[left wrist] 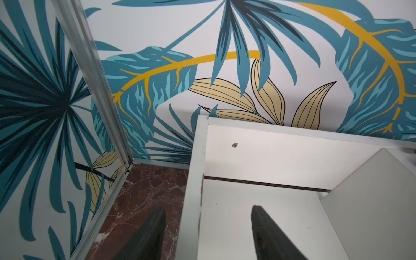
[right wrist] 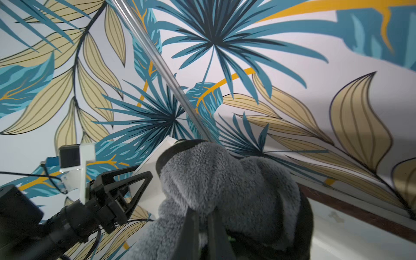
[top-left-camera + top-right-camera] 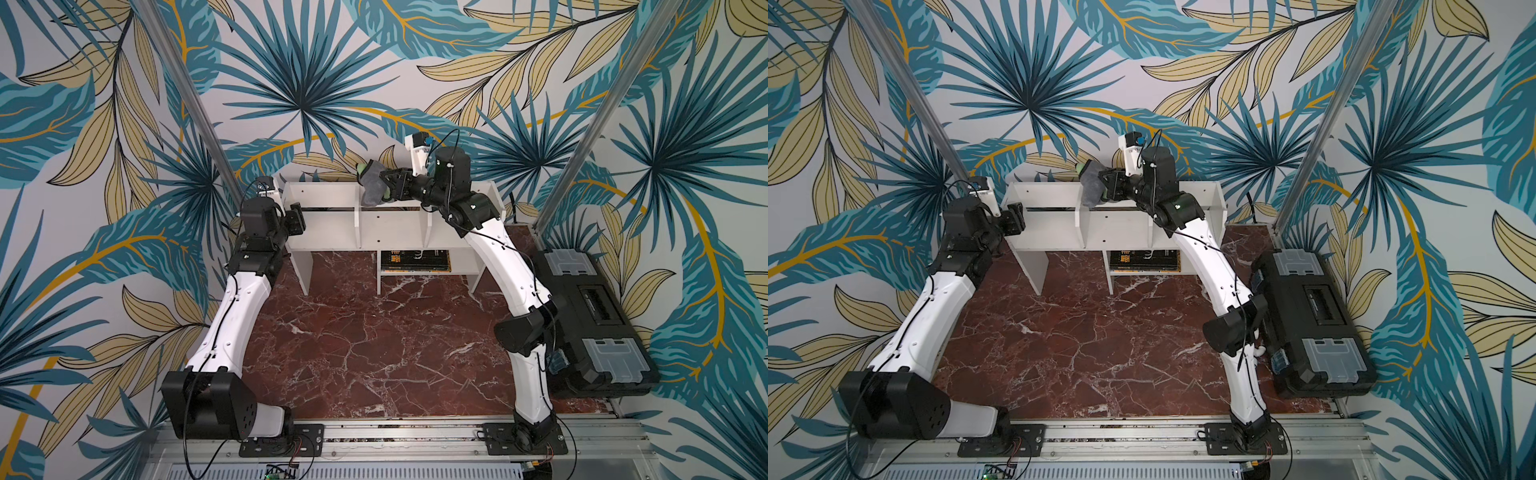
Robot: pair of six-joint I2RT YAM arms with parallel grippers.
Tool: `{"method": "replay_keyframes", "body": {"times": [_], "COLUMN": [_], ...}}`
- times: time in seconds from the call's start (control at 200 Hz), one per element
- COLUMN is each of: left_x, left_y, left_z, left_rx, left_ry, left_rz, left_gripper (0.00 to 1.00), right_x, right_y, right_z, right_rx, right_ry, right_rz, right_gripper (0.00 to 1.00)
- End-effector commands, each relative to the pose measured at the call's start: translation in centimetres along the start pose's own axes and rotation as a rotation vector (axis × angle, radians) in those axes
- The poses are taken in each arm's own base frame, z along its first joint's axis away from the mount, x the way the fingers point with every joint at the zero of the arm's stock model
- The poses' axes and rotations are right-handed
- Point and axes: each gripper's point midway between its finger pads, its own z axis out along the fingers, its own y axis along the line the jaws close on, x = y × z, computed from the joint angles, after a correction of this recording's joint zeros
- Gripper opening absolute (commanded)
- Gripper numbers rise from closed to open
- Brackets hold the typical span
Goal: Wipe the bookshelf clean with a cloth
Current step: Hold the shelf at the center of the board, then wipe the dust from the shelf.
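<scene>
Right hand (image 3: 383, 183) with cloth (image 3: 371, 190) by bookshelf (image 3: 324, 195) divider (image 3: 357, 212), toolbox (image 3: 598, 316) well apart

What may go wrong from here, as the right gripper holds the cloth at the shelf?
The cloth is bunched in the right gripper, so it might snag on the divider beside it. The left gripper straddles the bookshelf side panel with open jaws; a push could shift the shelf.

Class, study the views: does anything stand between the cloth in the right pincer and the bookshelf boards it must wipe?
Nothing visible does. The cloth, gripped by the right pincer, hangs right at the back board of the bookshelf, whose upper compartments look bare. Only the left pincer, open astride the left end panel, crowds that end.
</scene>
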Motion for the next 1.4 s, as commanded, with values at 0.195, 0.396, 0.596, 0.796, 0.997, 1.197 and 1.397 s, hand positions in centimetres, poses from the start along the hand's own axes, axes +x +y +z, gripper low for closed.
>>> {"method": "replay_keyframes", "body": {"times": [0.195,0.396,0.596,0.796,0.997,1.197,1.397], "left_x": [1.0,1.4,1.5,1.6,1.7,2.2,2.2], "left_y": [-0.4,-0.5,-0.6,-0.8,-0.3,-0.1,-0.2], "left_z": [0.1,0.1,0.2,0.2,0.2,0.5,0.5], "left_rx": [0.052,0.058,0.066,0.077,0.053,0.042,0.046], "left_ry": [-0.032,-0.031,-0.028,-0.025,-0.025,-0.013,-0.011], "left_rz": [0.029,0.017,0.008,-0.002,-0.002,-0.008,-0.010], "left_gripper": [0.38,0.21,0.13,0.05,0.00,0.00,0.00], "right_x": [-2.6,-3.4,-1.5,-0.6,-1.2,-3.4,-4.0], "right_y": [-8.7,-9.1,-6.8,-2.9,-4.7,-8.7,-12.2], "right_z": [-5.8,-7.2,-2.9,-0.4,-2.0,-6.6,-10.2], "right_rx": [0.612,0.658,0.432,0.223,0.361,0.609,0.742], "right_ry": [-0.068,-0.068,-0.044,-0.049,-0.048,-0.066,-0.053], "right_rz": [-0.222,-0.275,-0.197,-0.146,-0.198,-0.243,-0.216], "right_gripper": [0.00,0.00,0.00,0.00,0.00,0.00,0.00]}}
